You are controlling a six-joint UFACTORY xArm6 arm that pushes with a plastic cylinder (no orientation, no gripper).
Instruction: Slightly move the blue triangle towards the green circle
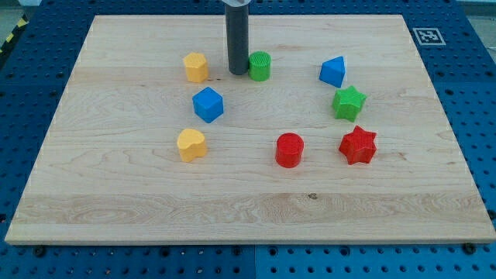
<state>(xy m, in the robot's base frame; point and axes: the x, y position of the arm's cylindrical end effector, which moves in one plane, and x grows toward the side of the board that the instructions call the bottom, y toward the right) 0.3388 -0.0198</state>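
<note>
The blue triangle [332, 71] lies on the wooden board at the view's upper right. The green circle [260, 66] stands to its left, near the view's top centre. My tip [236, 72] rests on the board right beside the green circle's left side, touching or almost touching it. The tip is well to the left of the blue triangle, with the green circle between them.
A yellow hexagon-like block [196, 67] sits left of the tip. A blue cube [208, 105] and a yellow heart [191, 144] lie below it. A green star [349, 102], a red star [358, 145] and a red circle [290, 149] lie at the right and centre.
</note>
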